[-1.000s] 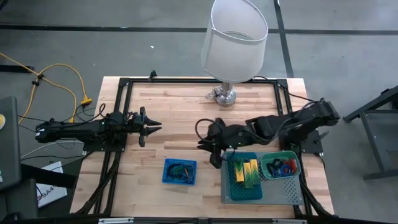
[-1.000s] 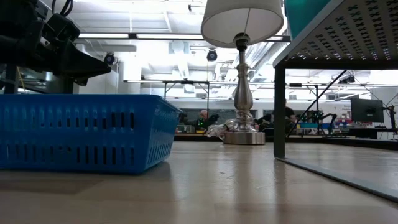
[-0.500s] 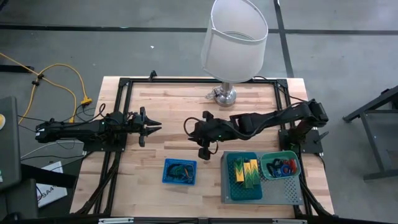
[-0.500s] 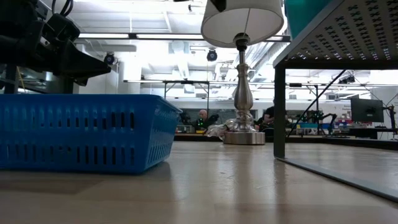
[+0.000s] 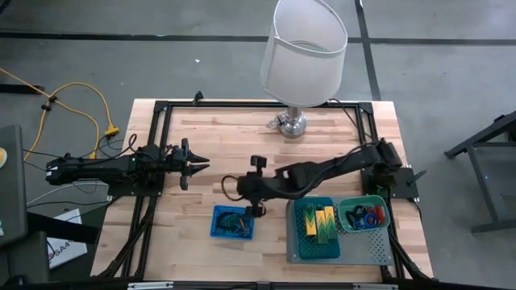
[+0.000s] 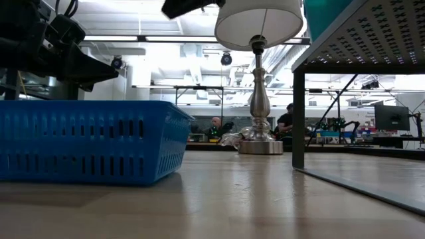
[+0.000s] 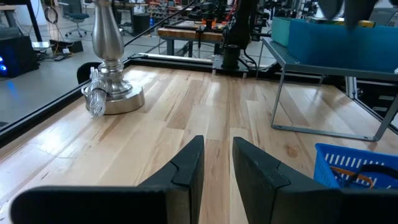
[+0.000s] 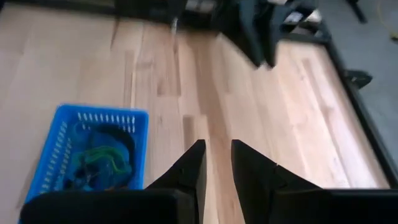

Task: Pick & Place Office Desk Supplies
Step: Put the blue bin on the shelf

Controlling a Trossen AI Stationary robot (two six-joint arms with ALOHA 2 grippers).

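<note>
right gripper point(image 5: 242, 196): hovering high above the blue basket's point(image 5: 233, 222) far right corner, fingers point(image 8: 189, 167) standing narrowly apart, carrying nothing.
left gripper point(image 5: 199, 164): waiting well off to the basket's far left side, fingers point(image 7: 186, 168) showing a slim gap, holding nothing.
loops in basket point(image 8: 99, 157): dark and green ones lying inside the blue basket.
other supplies: yellow-and-green blocks point(image 5: 318, 221) and red and blue rings point(image 5: 367, 216) sitting in teal bins on the grey perforated box point(image 5: 359, 246), right of the basket.
</note>
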